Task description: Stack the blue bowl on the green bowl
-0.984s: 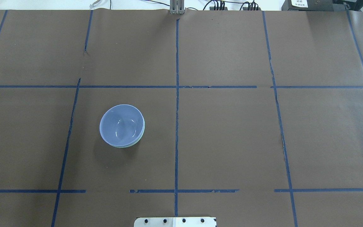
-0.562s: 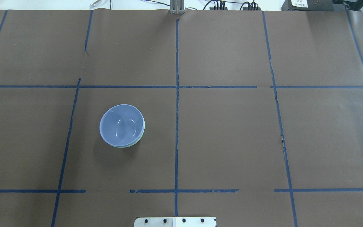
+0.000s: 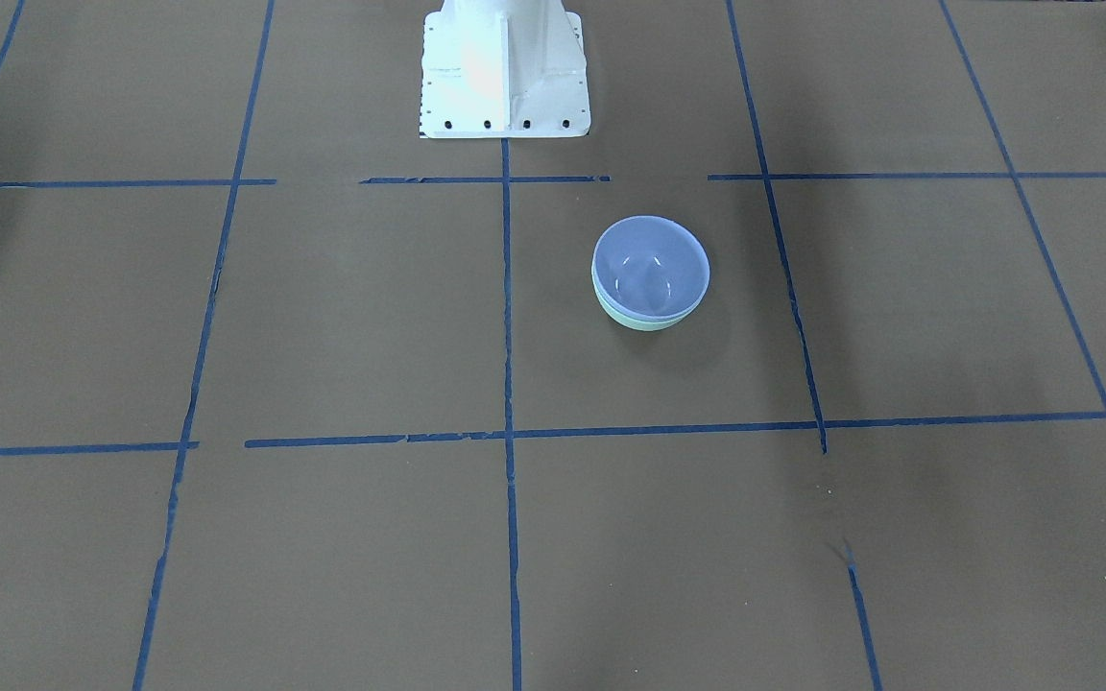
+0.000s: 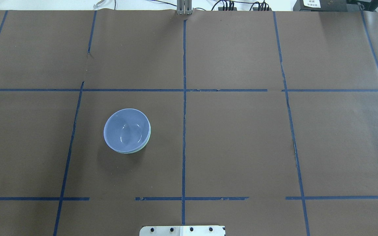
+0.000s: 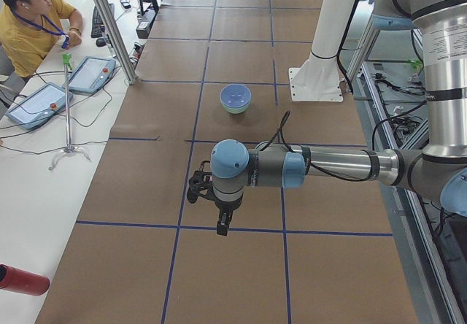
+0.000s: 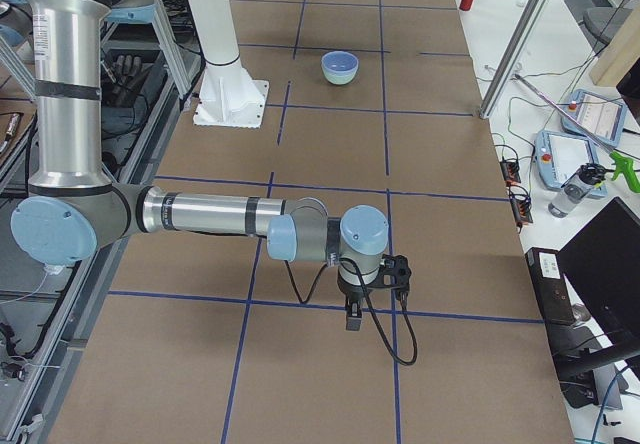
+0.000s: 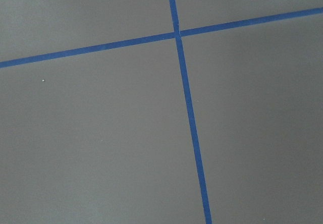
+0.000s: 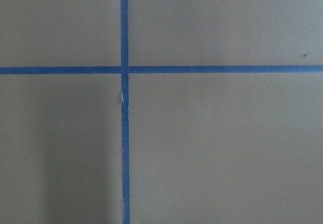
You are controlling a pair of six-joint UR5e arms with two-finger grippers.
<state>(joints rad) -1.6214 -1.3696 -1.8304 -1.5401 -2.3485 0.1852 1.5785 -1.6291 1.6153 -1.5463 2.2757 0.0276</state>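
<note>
The pale blue bowl [image 4: 126, 129] sits nested inside the mint-green bowl [image 4: 136, 151], upright on the brown table left of the centre line. Only a thin green rim shows under it. In the front-facing view the blue bowl [image 3: 651, 264] is on top of the green bowl [image 3: 644, 321]. The stack is small and far in both side views [image 5: 236, 98] [image 6: 339, 67]. My left gripper [image 5: 222, 222] and right gripper [image 6: 352, 314] hang over bare table, far from the bowls. They show only in the side views, so I cannot tell whether they are open or shut.
The white robot base [image 3: 503, 67] stands at the table's near edge. Blue tape lines grid the brown table [image 4: 241, 137]. An operator [image 5: 29, 17] sits beside tablets at the far side. A red bottle [image 5: 22, 280] lies off the table. An aluminium post [image 5: 109, 25] stands by the edge.
</note>
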